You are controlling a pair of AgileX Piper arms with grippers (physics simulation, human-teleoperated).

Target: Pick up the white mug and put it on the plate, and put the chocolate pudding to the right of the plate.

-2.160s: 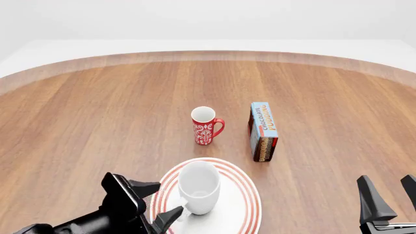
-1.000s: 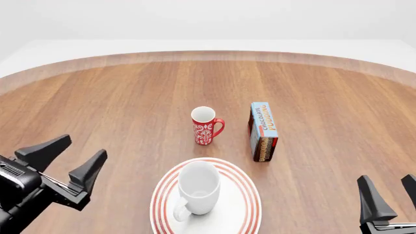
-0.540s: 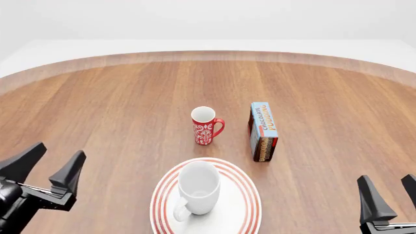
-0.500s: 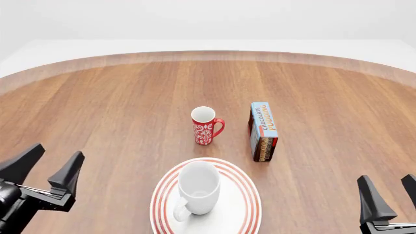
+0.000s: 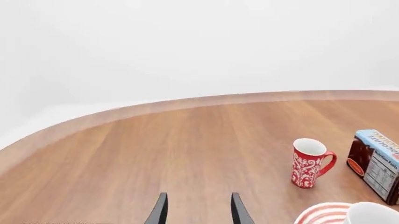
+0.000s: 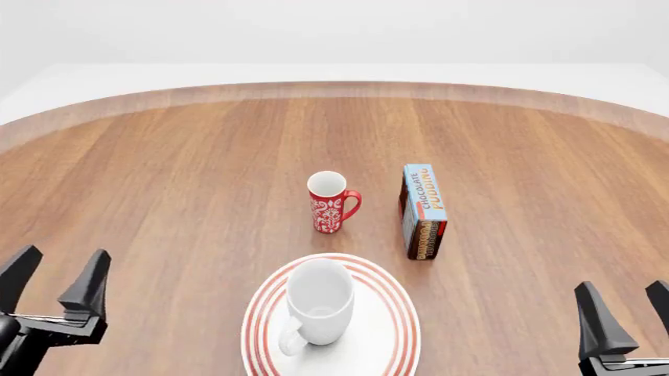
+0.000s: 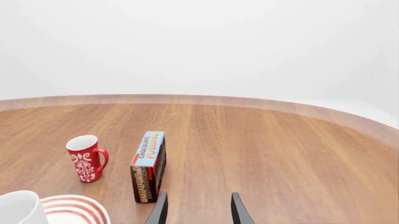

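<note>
Front view, clock directions referenced to the plate at centre.

White mug stands upright on the plate, sitting left of the plate's middle, handle pointing toward 7 o'clock. Mug mouth faces up; interior looks empty. Plate lies flat on the tabletop at the near edge of the view, part of its rim cut off by the frame.

Pudding stands on a long edge at about 1 o'clock from the plate, near it but not touching, blue lettered face turned up. It is beyond the plate, not beside it on the right.

Red mug stands upright at 12 o'clock from the plate, handle toward the pudding, a clear gap between the two.

Left tool sits at 9 o'clock, well apart from the plate, fingers spread wide, nothing between them. Left wrist view confirms: two fingertips apart over bare wood, red mug and carton off to one side.

Right tool sits at 3 o'clock near the frame corner, fingers parted, nothing held. Right wrist view shows the carton off to the left of its fingertips.
</note>
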